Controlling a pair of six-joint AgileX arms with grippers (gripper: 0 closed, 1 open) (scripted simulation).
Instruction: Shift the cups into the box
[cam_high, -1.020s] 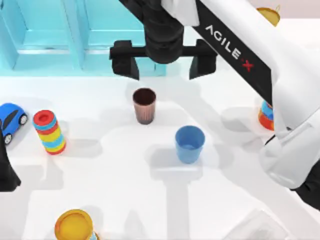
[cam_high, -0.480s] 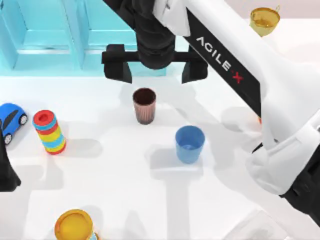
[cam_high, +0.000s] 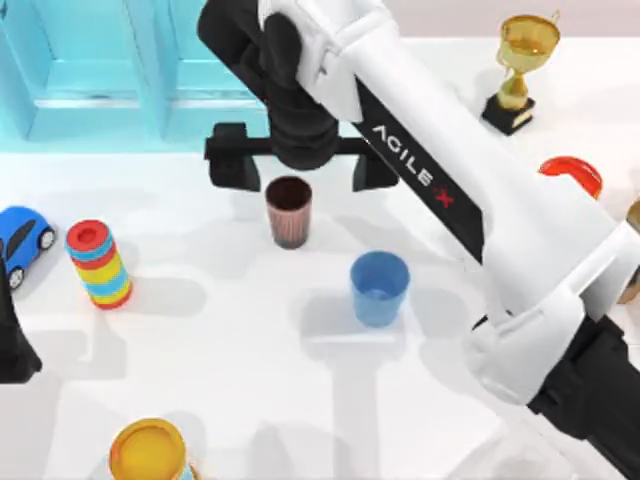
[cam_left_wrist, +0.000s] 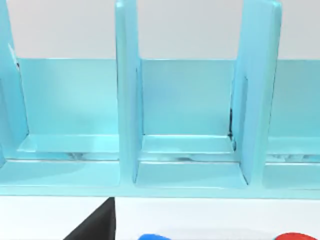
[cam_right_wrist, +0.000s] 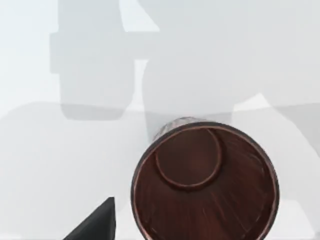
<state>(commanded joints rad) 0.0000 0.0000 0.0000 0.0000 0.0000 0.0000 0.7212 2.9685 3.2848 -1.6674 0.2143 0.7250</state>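
The right gripper (cam_high: 301, 168) is coming lower and nearer vs. a sec ago, fingers wide apart, now hanging just behind the reddish-brown cup (cam_high: 289, 211), almost over its rim. This cup and the blue cup (cam_high: 380, 288) are both standing upright on the table (cam_high: 250, 340), outside the box (cam_high: 100, 70). Probably the grasp is coming next. The left arm (cam_high: 12, 345) is staying parked at the left edge.

- A white table (cam_high: 250, 400) carries everything.
- Far left: a light-blue compartmented box (cam_high: 100, 70).
- Centre: a ribbed reddish-brown cup (cam_high: 289, 211), with a plain blue cup (cam_high: 379, 288) to its near right.
- Left: a blue toy car (cam_high: 22, 238) and a red-yellow-blue striped cylinder (cam_high: 98, 264).
- Near edge: an orange lidded can (cam_high: 148, 453).
- Far right: a gold trophy (cam_high: 520, 70).
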